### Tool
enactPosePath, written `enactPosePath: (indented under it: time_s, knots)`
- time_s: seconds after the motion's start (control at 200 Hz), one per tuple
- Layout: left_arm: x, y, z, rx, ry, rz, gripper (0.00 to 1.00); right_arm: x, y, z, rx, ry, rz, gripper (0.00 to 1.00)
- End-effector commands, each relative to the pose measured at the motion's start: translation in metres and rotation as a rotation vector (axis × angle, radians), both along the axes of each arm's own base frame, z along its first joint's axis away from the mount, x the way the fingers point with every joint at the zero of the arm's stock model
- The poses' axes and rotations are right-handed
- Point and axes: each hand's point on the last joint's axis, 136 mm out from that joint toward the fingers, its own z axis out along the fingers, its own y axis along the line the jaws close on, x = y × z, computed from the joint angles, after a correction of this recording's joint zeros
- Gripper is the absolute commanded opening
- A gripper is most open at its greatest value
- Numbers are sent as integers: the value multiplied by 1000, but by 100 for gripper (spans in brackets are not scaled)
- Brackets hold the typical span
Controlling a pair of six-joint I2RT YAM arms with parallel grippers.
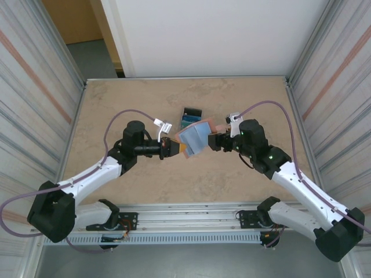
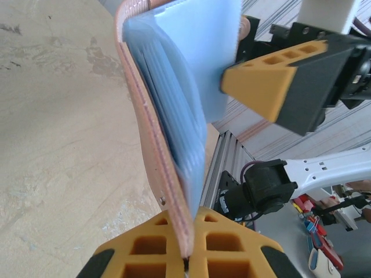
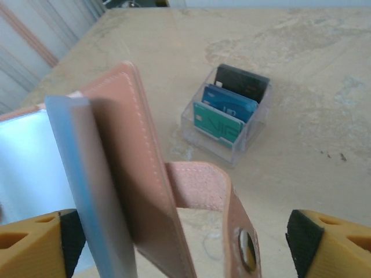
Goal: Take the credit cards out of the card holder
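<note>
Left gripper pinches the salmon-brown leather card holder upright, apparently steadying it for the wide-open, empty right gripper straddling its flap.

The card holder is spread open and held up on edge near the table's middle, pinched at one edge by the left gripper. It is salmon-brown outside and pale blue-grey inside, and its short closing tab hangs free. The credit cards stand upright in a clear box at its 12 o'clock, near but apart, with teal at the 6 o'clock end, then light blue, then black
</note>
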Motion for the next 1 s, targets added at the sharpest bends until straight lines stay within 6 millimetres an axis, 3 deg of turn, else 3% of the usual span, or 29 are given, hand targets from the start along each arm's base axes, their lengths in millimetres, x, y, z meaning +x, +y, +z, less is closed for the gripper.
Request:
enactPosePath:
  time_s: [0.0, 0.12, 0.2, 0.291, 0.431, 0.616, 0.742, 0.997]
  knots:
    - [-3, 0, 3, -13, -7, -24, 0, -13, 11, 27, 27, -38, 56, 99]
    - [0, 1, 2, -10, 0, -13, 0, -18, 8, 32, -83, -98, -12, 100]
    - [3, 3, 2, -8, 7, 1, 0, -25, 11, 43, -94, -133, -8, 93]
    - [5, 4, 2, -8, 11, 9, 0, -39, 24, 53, -81, -155, 61, 87]
    - [8, 5, 2, -4, 21, 21, 0, -56, 49, 57, -99, -164, 157, 66]
    - [10, 4, 0, 4, 35, 30, 0, -74, 82, 65, -110, -187, 279, 50]
    - [10, 4, 1, -2, 34, 29, 0, -67, 98, 45, -160, -143, 291, 46]
    - [4, 5, 10, -25, 15, 6, 0, -43, 100, 7, -228, -52, 238, 54]
